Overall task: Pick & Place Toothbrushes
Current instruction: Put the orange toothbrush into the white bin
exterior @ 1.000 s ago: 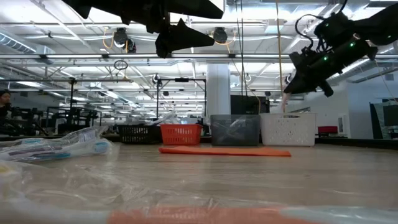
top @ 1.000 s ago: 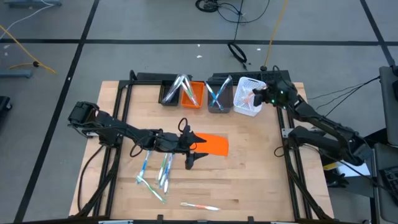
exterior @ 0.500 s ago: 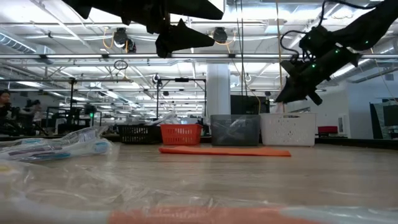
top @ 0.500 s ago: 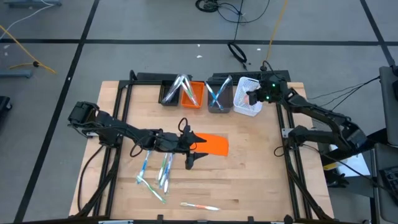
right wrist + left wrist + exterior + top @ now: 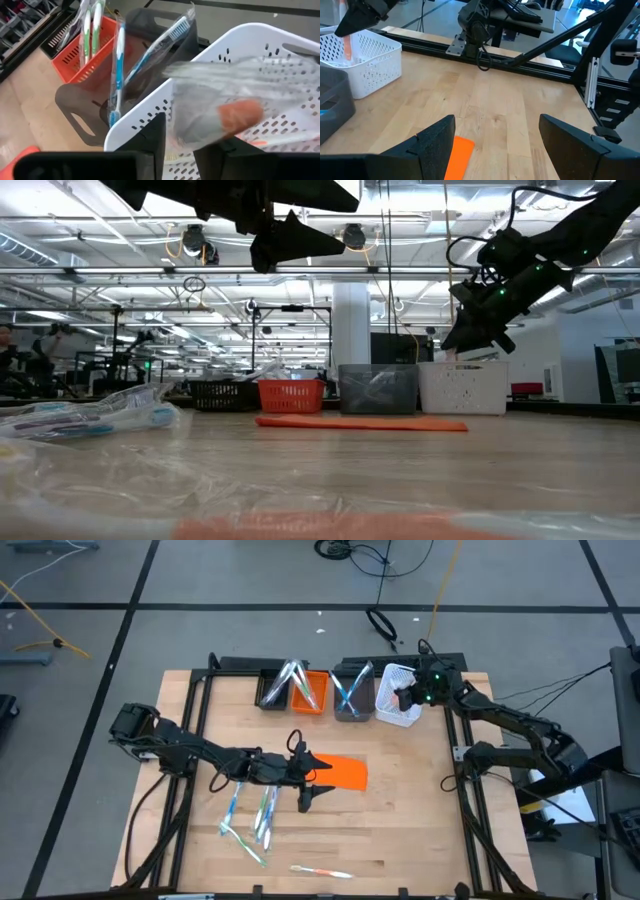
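Note:
My right gripper (image 5: 408, 698) hangs over the white bin (image 5: 396, 710) at the far right, fingers parted. A wrapped toothbrush with an orange-red part (image 5: 239, 114) is blurred just below them, pointing down into the bin (image 5: 346, 45). My left gripper (image 5: 318, 780) hovers open and empty above the flat orange sheet (image 5: 342, 773) near the table's middle. Several wrapped toothbrushes (image 5: 252, 815) lie flat on the table left of centre. One more (image 5: 320, 871) lies near the front edge. My right gripper points slanting down from the table's right over the white bin. The clear wrapper's upper part (image 5: 185, 120) shows between the parted fingers, blurred. I cannot tell whether the fingers touch it. The toothbrush hangs upright above the bin's inside.
A row of bins stands along the far edge: black (image 5: 272, 690), orange (image 5: 312, 692) and grey (image 5: 352, 698), each with toothbrushes leaning on its walls, then the white one. Bare wood (image 5: 410, 810) lies to the right of the orange sheet.
My right gripper has moved slightly to the left, still over the white bin. It has sunk a little and tipped further downward, and the orange toothbrush has come down with it toward the bin.

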